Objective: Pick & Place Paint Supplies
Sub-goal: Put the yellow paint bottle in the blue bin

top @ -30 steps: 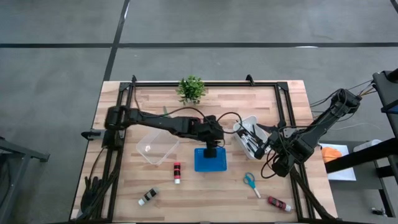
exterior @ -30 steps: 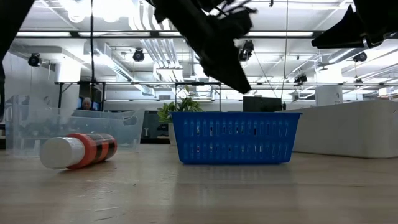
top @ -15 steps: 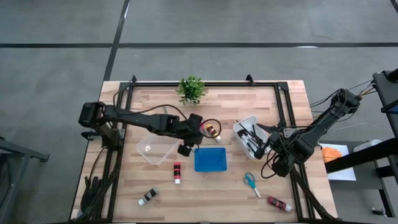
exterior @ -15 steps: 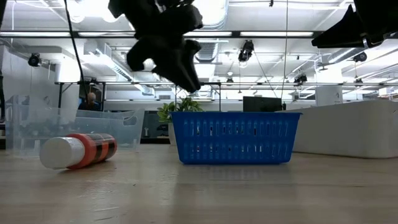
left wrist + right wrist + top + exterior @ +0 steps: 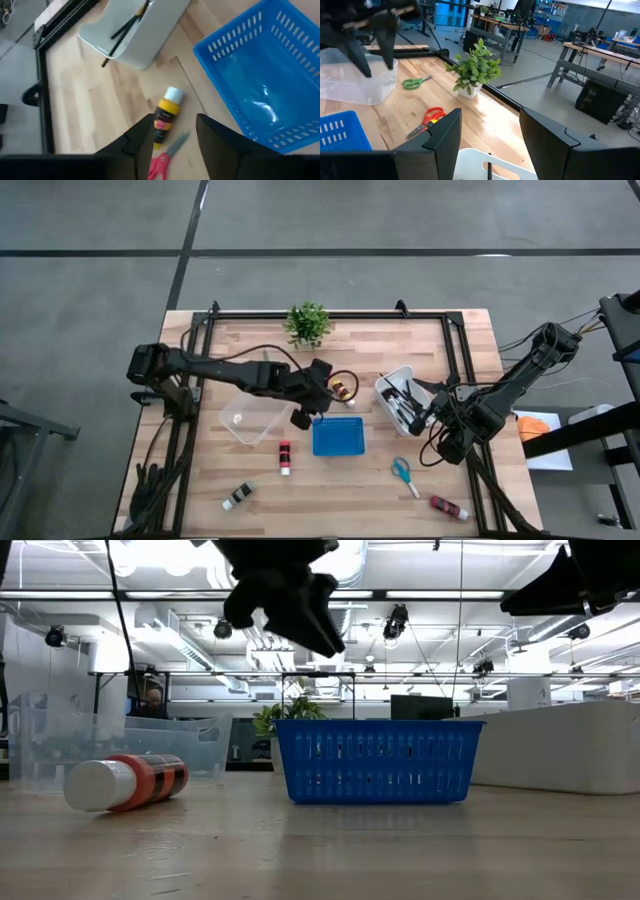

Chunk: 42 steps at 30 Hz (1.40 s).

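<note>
The left gripper hangs above the table near the middle, just off the blue basket's upper-left corner, w/ its two dark fingers spread apart and nothing between them. In the left wrist view, below the fingers, lie an orange paint bottle on its side and, just beside it, the red-handled scissors. From above, the same bottle shows just right of the gripper (partly hidden by the arm's cable loop). The basket looks empty inside in that wrist view.

Left of the gripper, under the left arm, sits a clear plastic bin. Just below the gripper, between bin and basket, a red paint bottle lies on the wood; in the low view it rests on its side, white cap toward the camera. Farther toward the front-left corner lies a black-and-white bottle.

The white tray stands right of centre w/ dark-tipped brushes in it. The right gripper waits at that tray's right edge, fingers apart, holding nothing. In its wrist view, green-handled scissors lie beside the clear bin, well beyond the red pair.

Toward the front right of the table: blue-handled scissors, and nearer the corner another red bottle. The potted plant stands at the far edge, approx. mid-table.
</note>
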Motion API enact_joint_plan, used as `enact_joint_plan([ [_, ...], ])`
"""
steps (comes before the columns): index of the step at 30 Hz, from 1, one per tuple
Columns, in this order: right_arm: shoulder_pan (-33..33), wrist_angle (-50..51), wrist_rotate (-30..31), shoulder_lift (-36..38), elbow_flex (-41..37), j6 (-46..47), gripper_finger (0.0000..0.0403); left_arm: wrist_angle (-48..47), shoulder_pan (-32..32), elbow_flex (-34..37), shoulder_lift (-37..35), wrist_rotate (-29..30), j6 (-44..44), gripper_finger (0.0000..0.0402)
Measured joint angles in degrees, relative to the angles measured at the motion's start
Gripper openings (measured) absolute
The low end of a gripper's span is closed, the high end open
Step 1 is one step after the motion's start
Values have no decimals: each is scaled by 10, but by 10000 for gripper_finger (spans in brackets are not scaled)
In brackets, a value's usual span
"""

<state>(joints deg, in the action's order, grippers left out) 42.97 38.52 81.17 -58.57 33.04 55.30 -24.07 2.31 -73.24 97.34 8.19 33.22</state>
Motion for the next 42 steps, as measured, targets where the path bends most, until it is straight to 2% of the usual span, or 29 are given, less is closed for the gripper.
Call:
enact_joint_plan([
  [6,0,0,0,0,0,-1,199,-45,-2,-59,0,63,39,236],
  [11,0,0,0,0,0,-2,199,-50,-10,-89,0,73,89,281],
  [24,0,0,0,0,0,-2,199,-86,-47,-130,14,55,103,287],
  [33,0,-2,0,0,-1,-1,199,-116,-46,-169,136,60,124,288],
  [42,0,0,-2,0,-5,0,199,-206,-53,-272,247,62,136,288],
])
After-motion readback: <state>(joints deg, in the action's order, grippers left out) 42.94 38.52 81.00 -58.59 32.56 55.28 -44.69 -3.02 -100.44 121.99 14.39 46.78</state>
